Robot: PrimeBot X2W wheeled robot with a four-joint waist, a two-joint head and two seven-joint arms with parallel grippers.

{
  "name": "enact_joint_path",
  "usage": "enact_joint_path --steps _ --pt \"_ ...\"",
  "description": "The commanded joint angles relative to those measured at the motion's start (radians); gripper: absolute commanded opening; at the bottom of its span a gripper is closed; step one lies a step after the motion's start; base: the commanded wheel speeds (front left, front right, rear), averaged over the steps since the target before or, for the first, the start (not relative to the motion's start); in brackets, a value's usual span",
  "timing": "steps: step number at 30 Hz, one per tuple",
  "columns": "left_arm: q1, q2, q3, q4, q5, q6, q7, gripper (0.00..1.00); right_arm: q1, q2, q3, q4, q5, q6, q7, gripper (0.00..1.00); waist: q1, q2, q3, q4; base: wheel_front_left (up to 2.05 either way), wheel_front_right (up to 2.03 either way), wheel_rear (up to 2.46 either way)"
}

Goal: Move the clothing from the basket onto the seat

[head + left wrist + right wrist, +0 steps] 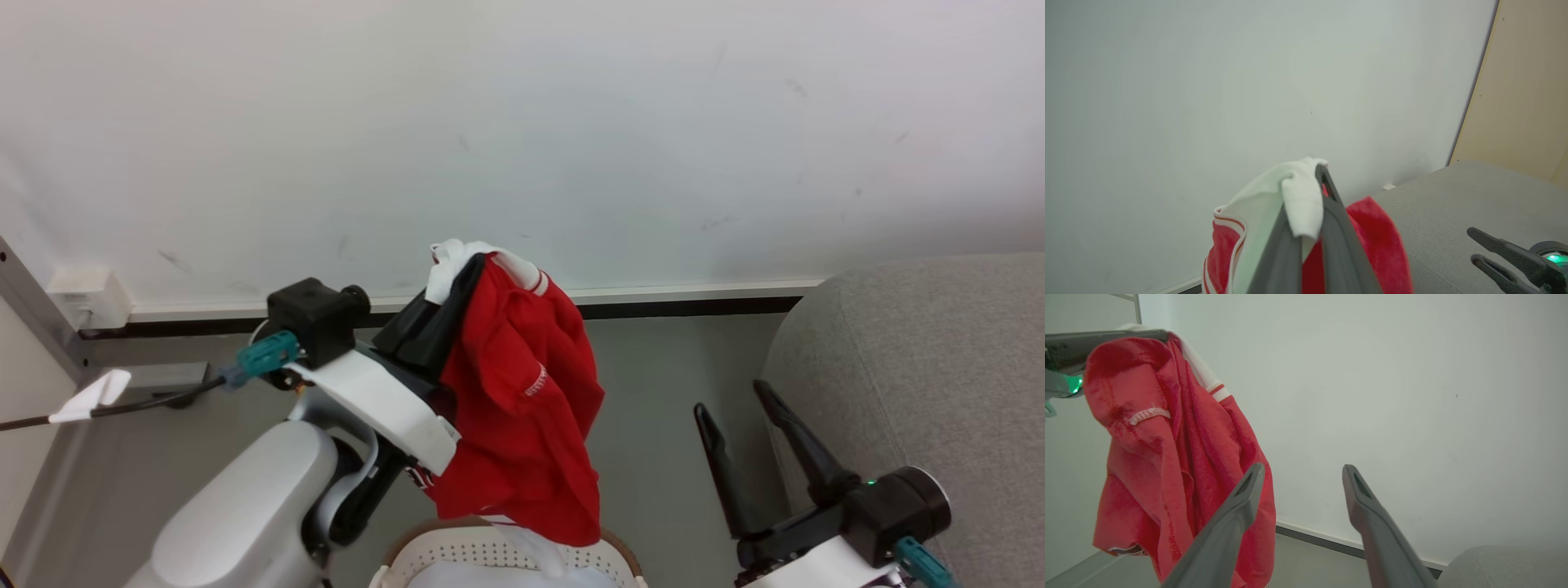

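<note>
Pinched by the left hand [467, 276] at one white edge, the clothing [522, 408] may slip, or its tail, seemingly in the basket [457, 555], snag; right hand [732, 398] spread.

A red garment [522, 408] with white striped trim hangs crumpled in the air, pinched at its white upper end by the left gripper [472, 269]. Its lower hem dangles just above the white perforated basket [473, 554], whose brown rim shows at the bottom of the head view. The grey woven seat [922, 367] stands to the right, bare of clothing.
</note>
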Motion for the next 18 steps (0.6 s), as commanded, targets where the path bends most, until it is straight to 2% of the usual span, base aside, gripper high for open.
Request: enact_joint_path --steps 1,5,11,18 --pt "-0.002 0.003 -0.004 -0.014 -0.008 0.000 0.004 0.00 -0.023 -0.013 0.030 0.016 0.006 -0.002 0.001 1.00 0.0001 -0.0001 0.002 0.005 0.00 0.00 0.00" --pt "-0.003 -0.011 -0.027 -0.031 -0.002 -0.010 0.020 0.00 -0.081 -0.030 0.112 0.079 0.006 -0.002 0.001 1.00 0.0001 -0.0001 0.003 0.024 0.00 0.00 0.00" --pt "-0.004 -0.048 -0.074 -0.041 0.006 -0.021 0.038 0.00 -0.190 -0.016 0.262 0.292 0.047 -0.002 0.001 1.00 0.0001 -0.0001 -0.009 0.080 0.00 0.00 0.00" --pt "-0.008 -0.090 -0.125 -0.055 0.008 -0.042 0.060 0.00 -0.278 0.017 0.327 0.453 0.093 -0.002 0.001 1.00 0.0001 -0.0001 -0.021 0.143 0.00 0.00 0.00"
